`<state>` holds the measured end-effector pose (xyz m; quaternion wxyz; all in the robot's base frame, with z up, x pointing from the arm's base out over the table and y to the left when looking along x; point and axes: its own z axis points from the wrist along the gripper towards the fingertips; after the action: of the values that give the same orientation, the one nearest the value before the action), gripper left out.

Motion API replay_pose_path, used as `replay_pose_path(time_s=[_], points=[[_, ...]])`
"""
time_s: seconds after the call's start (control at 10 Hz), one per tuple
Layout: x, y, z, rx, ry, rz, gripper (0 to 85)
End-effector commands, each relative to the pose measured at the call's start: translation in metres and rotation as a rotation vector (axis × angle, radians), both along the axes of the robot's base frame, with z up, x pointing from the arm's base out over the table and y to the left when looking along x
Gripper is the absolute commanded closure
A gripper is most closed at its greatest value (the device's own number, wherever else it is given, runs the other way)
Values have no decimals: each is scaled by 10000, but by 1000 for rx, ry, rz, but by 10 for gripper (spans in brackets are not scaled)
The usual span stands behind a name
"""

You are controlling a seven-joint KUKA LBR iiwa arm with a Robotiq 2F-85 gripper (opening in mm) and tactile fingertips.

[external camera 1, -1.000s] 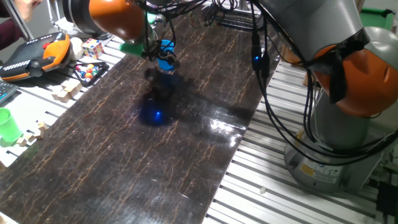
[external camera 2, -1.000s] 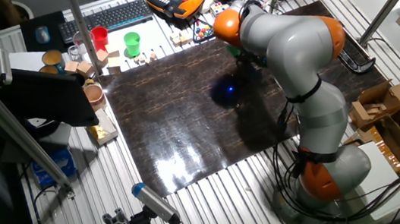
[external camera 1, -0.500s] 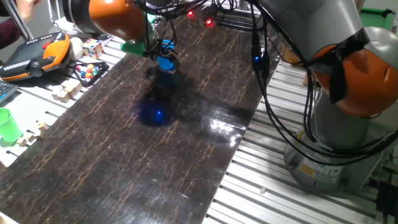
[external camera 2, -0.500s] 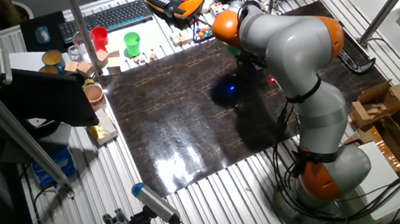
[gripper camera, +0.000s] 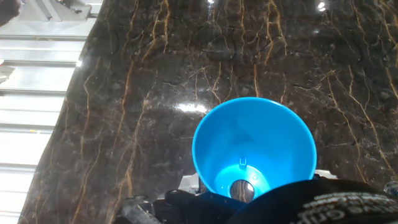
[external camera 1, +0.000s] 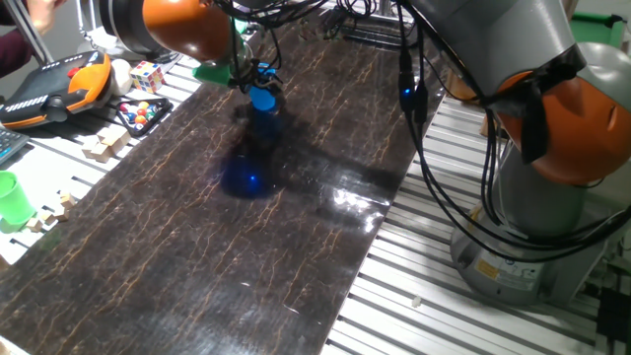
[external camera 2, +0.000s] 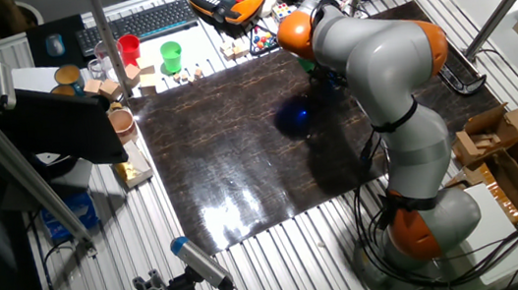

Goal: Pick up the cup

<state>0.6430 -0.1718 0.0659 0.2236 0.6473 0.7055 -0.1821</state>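
The cup [external camera 1: 262, 100] is small and bright blue, standing on the dark marble-patterned tabletop [external camera 1: 177, 266] near its far end. My gripper [external camera 1: 258, 85] is open by it, under the orange wrist. In the hand view the cup [gripper camera: 252, 146] fills the lower middle, its open mouth facing the camera, with its base against the black hand at the bottom edge. In the other fixed view the arm hides the cup. A blue glow [external camera 1: 245, 179] on the glossy tabletop lies below the cup.
A light green cup [external camera 1: 12, 197] stands at the left edge, also in the other fixed view [external camera 2: 171, 55] beside a red cup [external camera 2: 129, 48]. A teach pendant [external camera 1: 54, 84], a Rubik's cube [external camera 1: 147, 75] and wooden blocks [external camera 1: 104, 143] lie left of the tabletop.
The gripper has risen a little; the blue cup has stayed on the tabletop. The blue glow on the tabletop has stayed in place.
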Motion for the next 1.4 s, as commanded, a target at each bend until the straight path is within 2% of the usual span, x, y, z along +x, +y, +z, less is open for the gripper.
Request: replay_pose_path(time_s=[0.0,0.7,0.8,0.9,1.1,1.2,1.3], points=[[0,-2,0,-1,0,0,0],[32,-63,-5,-2,5,24,0],[36,-72,-5,4,8,37,47],[37,-81,-3,5,9,50,160],[34,-88,-1,5,18,70,507],[33,-87,-1,3,23,74,620],[32,-86,4,-5,26,79,680]])
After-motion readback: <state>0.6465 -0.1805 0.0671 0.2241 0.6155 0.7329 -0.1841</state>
